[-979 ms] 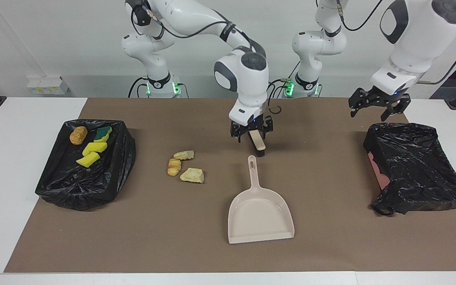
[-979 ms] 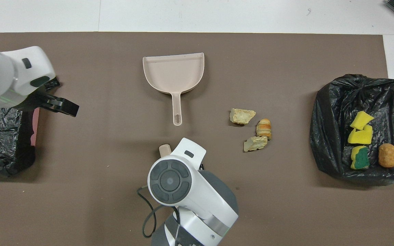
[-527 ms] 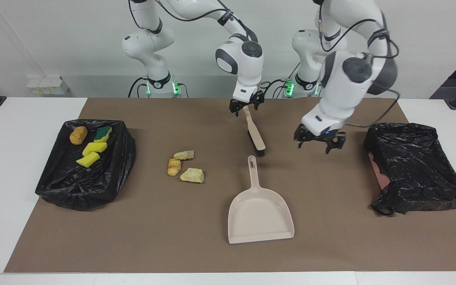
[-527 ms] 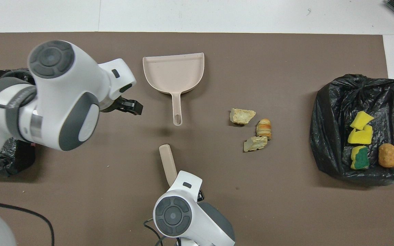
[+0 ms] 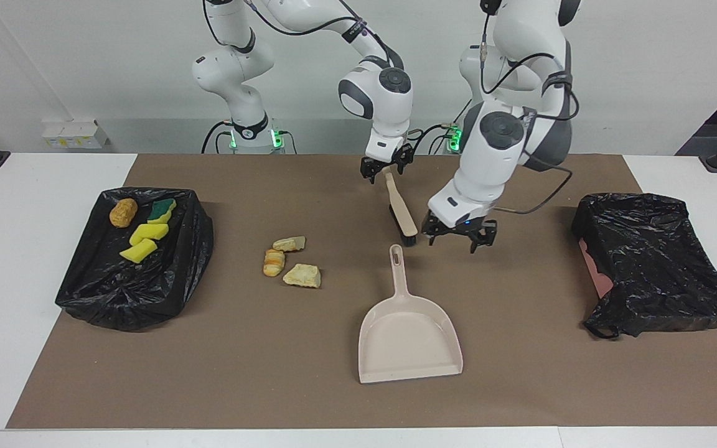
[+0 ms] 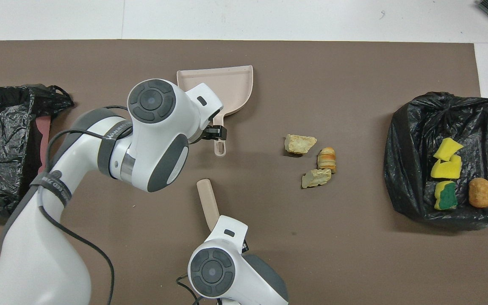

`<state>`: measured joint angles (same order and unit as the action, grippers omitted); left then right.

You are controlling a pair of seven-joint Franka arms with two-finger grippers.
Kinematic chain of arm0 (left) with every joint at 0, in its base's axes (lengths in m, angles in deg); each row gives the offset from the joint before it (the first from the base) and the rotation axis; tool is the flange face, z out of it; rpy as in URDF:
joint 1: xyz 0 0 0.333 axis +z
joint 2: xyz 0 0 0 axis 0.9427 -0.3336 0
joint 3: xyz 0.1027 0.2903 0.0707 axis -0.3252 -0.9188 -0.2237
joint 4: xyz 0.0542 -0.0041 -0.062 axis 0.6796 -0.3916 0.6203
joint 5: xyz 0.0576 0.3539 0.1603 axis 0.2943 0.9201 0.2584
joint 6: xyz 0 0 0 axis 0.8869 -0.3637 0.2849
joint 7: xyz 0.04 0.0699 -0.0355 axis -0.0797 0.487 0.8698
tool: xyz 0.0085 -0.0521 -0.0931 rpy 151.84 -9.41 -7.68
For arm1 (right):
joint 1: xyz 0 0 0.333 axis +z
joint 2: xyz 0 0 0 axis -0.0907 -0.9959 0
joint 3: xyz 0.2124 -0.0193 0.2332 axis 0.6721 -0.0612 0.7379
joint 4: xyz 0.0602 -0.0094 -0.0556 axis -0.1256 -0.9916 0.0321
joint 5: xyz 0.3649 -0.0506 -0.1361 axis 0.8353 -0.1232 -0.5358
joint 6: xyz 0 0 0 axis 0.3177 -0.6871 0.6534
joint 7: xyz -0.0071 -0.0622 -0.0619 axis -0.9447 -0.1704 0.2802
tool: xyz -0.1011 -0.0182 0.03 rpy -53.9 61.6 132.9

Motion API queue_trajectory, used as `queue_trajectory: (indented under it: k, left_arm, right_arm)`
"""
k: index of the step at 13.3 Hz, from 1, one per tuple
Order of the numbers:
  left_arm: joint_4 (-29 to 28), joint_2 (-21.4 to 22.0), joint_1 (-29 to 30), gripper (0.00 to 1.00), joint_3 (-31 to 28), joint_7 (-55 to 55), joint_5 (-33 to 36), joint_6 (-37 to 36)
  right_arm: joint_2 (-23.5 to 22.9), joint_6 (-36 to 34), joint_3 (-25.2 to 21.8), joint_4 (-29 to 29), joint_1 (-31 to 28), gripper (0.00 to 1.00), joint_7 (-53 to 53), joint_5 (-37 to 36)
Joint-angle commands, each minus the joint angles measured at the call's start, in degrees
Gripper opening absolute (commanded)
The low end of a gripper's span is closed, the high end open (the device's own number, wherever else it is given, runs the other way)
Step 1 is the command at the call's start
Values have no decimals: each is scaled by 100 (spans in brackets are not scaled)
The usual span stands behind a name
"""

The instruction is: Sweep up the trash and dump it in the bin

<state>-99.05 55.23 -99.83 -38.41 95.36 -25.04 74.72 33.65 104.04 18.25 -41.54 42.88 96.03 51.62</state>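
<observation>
Brown worktop | our right end effector [image 5: 387,169] closing on brush [image 5: 401,211] handle, bristles down for sweeping | left end effector [image 5: 457,235] wide beside dustpan [image 5: 409,330] handle, apparently reaching

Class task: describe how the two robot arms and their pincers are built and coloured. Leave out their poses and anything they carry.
Both arms have glossy white rounded shells with dark grey joint bands and round grey end caps. Black cables loop along the outside of each. The left arm's grey band carries white lettering. Green lights glow at both bases. The left pincer and right pincer are black linkwork beneath white wrist blocks.
</observation>
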Motion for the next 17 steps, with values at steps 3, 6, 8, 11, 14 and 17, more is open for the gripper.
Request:
queue_trajectory:
  k: [3, 6, 8, 11, 14, 17]
  left_arm:
    - [621, -725, -417, 100, -94, 552, 5, 119]
    - [648, -742, -391, 30, -103, 552, 14, 102]
    - [735, -751, -329, 0, -103, 491, 206, 102]
    - [753, -681, -285, 0, -164, 456, 286, 93]
    - [710, -348, 22, 0, -164, -270, 252, -116]
    - [185, 222, 251, 0, -155, -1107, 234, -654]
  right_arm:
    - [-78, -27, -23, 122, -41, 0, 52, 103]
    - [342, -641, -31, 158, -304, 0, -167, 23]
    - [720, -1089, -40, 87, -602, 0, -352, 23]
    - [1335, -1678, -32, -62, -1287, 0, -764, 23]
    - [1749, -2145, -49, -54, -1964, 0, -1063, 14]
    - [1952, -2382, -49, -62, -2781, 0, -1214, -404]
